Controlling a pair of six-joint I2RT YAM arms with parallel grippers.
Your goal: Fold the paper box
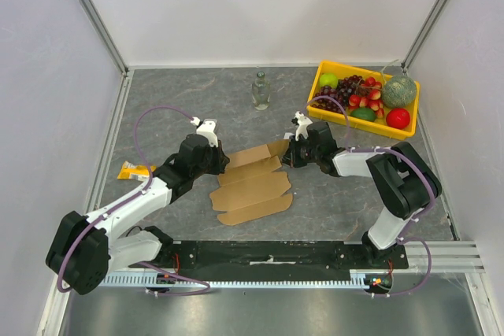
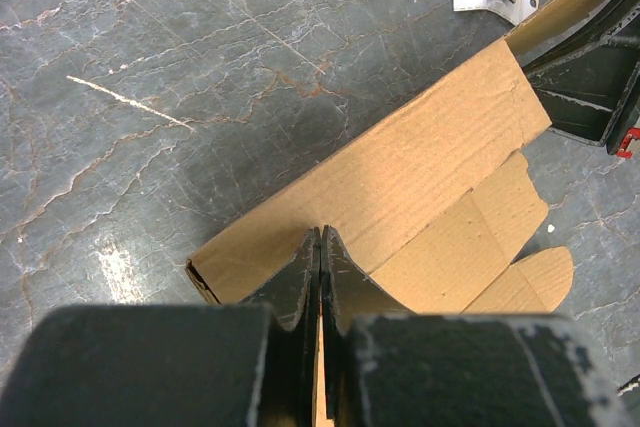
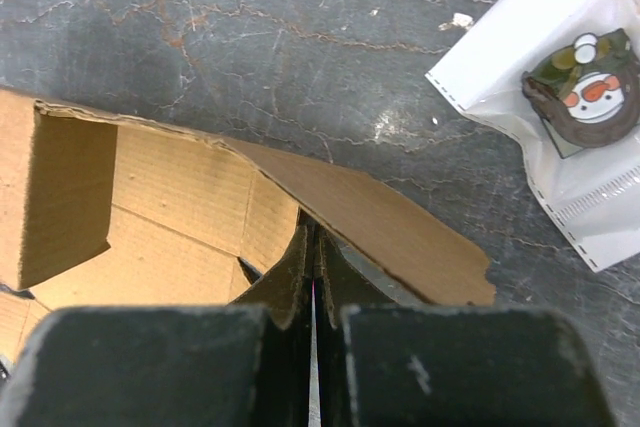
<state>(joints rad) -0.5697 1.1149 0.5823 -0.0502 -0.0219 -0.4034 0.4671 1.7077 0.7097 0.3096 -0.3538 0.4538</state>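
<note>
Evenly now: stand the far panel of the paper box point(image 1: 252, 186) up, mid-table point(image 1: 331, 202).
Left gripper point(image 2: 320, 239) pinches the panel's left end; right gripper point(image 3: 311, 235), closed, meets its right end (hold unclear); hinge both along the crease.

No word, number or brand can be read in any view. The white packet point(image 3: 560, 97) lying on the table point(image 1: 197, 92) carries a small picture of a snowman-like face inside a dark wreath, and no letters on it are legible. The yellow packet point(image 1: 135, 170) by the table's left edge is too small for any print to be made out. The box point(image 1: 252, 190) shows plain brown card.
</note>
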